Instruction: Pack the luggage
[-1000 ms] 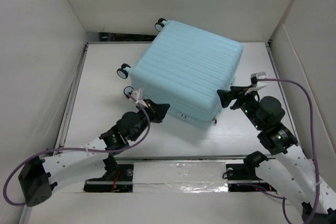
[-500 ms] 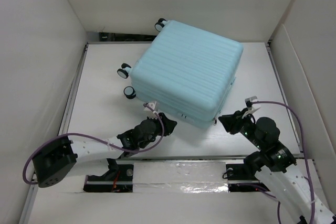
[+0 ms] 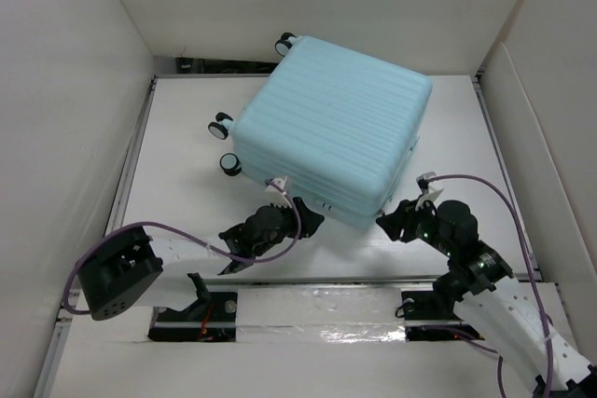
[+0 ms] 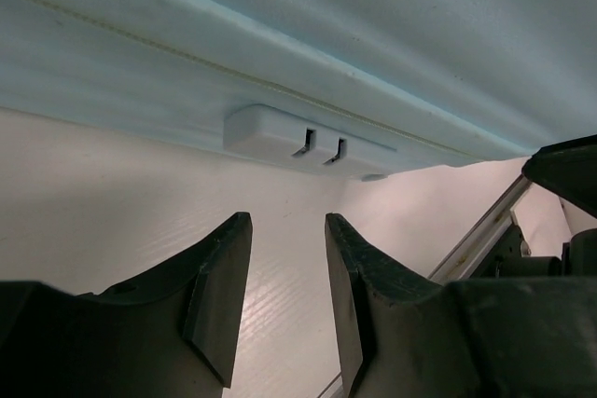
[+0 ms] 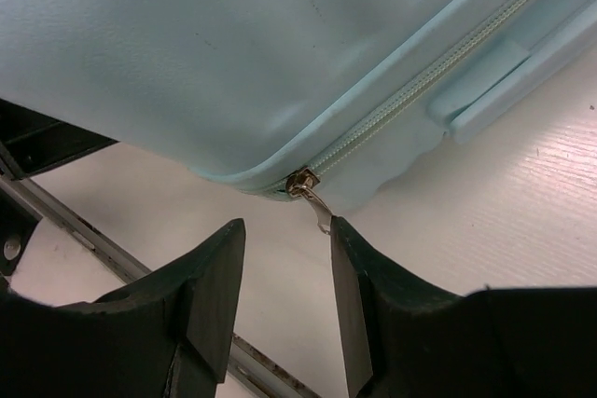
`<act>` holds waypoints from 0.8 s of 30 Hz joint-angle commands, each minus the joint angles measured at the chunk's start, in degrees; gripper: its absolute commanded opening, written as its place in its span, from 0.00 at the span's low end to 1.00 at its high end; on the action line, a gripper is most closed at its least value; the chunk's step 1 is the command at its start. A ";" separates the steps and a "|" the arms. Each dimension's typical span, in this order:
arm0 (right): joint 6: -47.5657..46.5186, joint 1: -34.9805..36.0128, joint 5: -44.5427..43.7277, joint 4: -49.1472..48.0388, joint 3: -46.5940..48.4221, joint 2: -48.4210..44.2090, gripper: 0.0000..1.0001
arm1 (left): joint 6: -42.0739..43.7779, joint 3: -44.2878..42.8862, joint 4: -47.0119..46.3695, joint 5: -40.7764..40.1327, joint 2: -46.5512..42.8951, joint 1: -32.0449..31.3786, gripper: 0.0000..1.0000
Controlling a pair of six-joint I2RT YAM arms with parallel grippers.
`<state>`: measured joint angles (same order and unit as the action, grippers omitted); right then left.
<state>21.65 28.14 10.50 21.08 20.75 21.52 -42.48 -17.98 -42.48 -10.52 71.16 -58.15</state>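
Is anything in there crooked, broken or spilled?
Nothing looks broken or spilled. The one oddity is the suitcase: it lies flat and closed, but turned at an angle to the table edges, with its wheels toward the far left. A zipper pull dangles loose at its near corner.

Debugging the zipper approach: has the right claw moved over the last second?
Yes. The right claw came back along the right side of the luggage, which stayed put, to its near corner.
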 commanded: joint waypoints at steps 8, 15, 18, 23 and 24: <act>-0.82 -0.02 -1.19 -6.22 -0.01 3.44 0.52 | 0.82 -2.59 -4.63 3.05 0.57 1.80 0.36; -1.70 -0.02 -0.13 -9.13 -0.45 7.22 0.52 | 0.82 -1.97 -7.35 7.18 2.49 5.33 0.36; -1.70 -0.02 -0.48 -9.66 -0.45 7.84 0.52 | 0.90 -2.06 -8.67 8.93 3.64 7.09 0.36; -0.91 -0.02 0.83 -11.41 -1.94 7.93 0.50 | 1.78 -3.11 -10.08 10.26 6.01 7.61 0.36; -0.73 -0.02 1.71 -11.59 -2.64 7.75 0.43 | 1.87 -3.20 -10.43 10.17 6.27 7.61 0.36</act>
<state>21.15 28.14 10.87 14.04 19.84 28.91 -41.98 -18.83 -48.69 -2.17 76.84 -50.78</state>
